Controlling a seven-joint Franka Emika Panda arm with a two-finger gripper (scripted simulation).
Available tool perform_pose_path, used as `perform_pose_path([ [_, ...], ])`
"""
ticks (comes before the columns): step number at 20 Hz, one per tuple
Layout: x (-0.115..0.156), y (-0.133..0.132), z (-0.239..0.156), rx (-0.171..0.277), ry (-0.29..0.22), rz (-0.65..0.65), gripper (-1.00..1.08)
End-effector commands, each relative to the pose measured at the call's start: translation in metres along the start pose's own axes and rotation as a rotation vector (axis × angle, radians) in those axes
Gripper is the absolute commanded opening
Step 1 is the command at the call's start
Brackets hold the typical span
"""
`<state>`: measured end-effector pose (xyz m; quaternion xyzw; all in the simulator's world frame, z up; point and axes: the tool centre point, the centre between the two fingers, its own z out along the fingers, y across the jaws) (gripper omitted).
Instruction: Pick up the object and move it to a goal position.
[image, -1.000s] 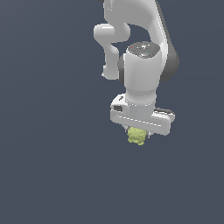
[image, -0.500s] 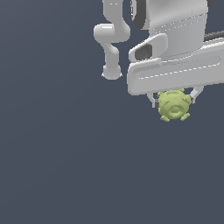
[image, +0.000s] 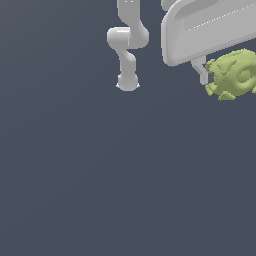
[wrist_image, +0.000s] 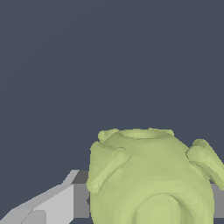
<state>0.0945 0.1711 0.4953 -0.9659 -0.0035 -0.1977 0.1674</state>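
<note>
The object (image: 233, 74) is a yellow-green knobbly lump with a ring-like mark on its face, hanging at the exterior view's upper right, partly cut by the frame edge. My white gripper (image: 220, 75) is shut on the object from above; one finger (image: 201, 70) shows at its side, the other is out of frame. In the wrist view the object (wrist_image: 151, 179) fills the lower part of the picture, held between two grey pads (wrist_image: 81, 200). The object is lifted well off the floor.
The arm's white links and base (image: 127, 80) stand behind at the exterior view's upper middle. A plain dark grey floor (image: 100, 175) lies all around. No other objects show.
The gripper with the object has come much nearer the exterior camera and moved toward that view's upper right. It now looks far larger and is partly out of frame.
</note>
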Motion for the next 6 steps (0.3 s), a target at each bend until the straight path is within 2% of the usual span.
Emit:
perform_pose_path([
  [1, 0.0019, -0.0052, -0.0088, 0.011, 0.004, -0.015, -1.0],
  [6, 0.0025, -0.0055, -0.0103, 0.013, 0.004, -0.016, -1.0],
])
